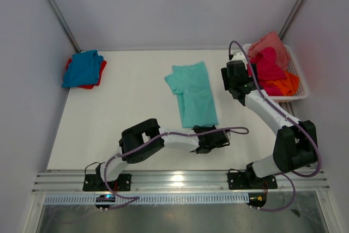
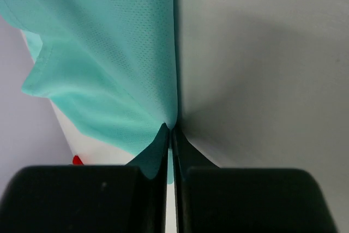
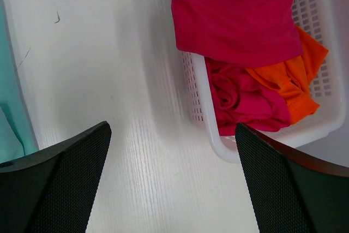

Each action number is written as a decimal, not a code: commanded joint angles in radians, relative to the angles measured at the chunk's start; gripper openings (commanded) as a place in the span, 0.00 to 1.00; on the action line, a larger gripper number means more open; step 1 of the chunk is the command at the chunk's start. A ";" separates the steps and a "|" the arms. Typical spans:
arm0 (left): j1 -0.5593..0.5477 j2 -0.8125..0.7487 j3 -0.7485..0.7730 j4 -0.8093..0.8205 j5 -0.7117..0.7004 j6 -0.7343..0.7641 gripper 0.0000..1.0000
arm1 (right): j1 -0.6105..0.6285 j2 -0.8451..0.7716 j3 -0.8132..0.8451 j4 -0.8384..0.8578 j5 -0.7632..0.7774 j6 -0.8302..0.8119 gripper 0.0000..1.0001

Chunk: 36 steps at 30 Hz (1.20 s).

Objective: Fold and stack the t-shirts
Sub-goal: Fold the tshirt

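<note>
done so far: a blue t-shirt (image 1: 82, 68) lies folded on top of a red t-shirt (image 1: 101, 71) in the far left corner of the table (image 1: 131, 113); to me that looks like the start of the stack
in hand: the mint-teal t-shirt (image 1: 192, 94) lies mid-table as a long narrow strip, apparently already folded lengthways; i'd say it has its crosswise folds to go
left jaws: pressed together on the near end of the mint-teal t-shirt, the cloth fanning away from the pinch
right jaws: wide apart, holding nothing, over bare table between the mint-teal t-shirt and the basket (image 3: 204, 107)
yet to do: a magenta t-shirt (image 1: 267, 65), an orange t-shirt (image 1: 286, 84) and a salmon pink t-shirt (image 1: 270, 45) sit heaped and crumpled in the basket, none folded; by my count most of the job remains
cloth: thin, soft knit with a fine pinhole weave on the mint-teal one; it drapes in loose ripples
basket: white plastic, rectangular, walls pierced with small slots
table: white, matte, faintly grained, with a few small scuffs
</note>
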 commanded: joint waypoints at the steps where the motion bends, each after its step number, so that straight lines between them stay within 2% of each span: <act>1: 0.001 -0.024 0.027 -0.067 0.066 -0.056 0.00 | -0.004 -0.031 0.016 0.046 0.022 -0.002 0.99; 10: 0.001 -0.118 0.061 -0.185 0.139 -0.100 0.00 | -0.014 -0.042 0.014 0.053 0.024 -0.005 0.99; 18: 0.001 -0.250 0.128 -0.387 0.476 -0.169 0.00 | -0.019 -0.045 0.014 0.057 0.028 -0.008 0.99; 31: 0.001 -0.311 0.257 -0.613 0.834 -0.245 0.00 | -0.031 -0.091 0.027 0.080 0.064 -0.025 0.99; 36: 0.003 -0.320 0.363 -0.670 0.816 -0.246 0.00 | -0.036 -0.126 0.028 0.095 0.082 -0.036 0.99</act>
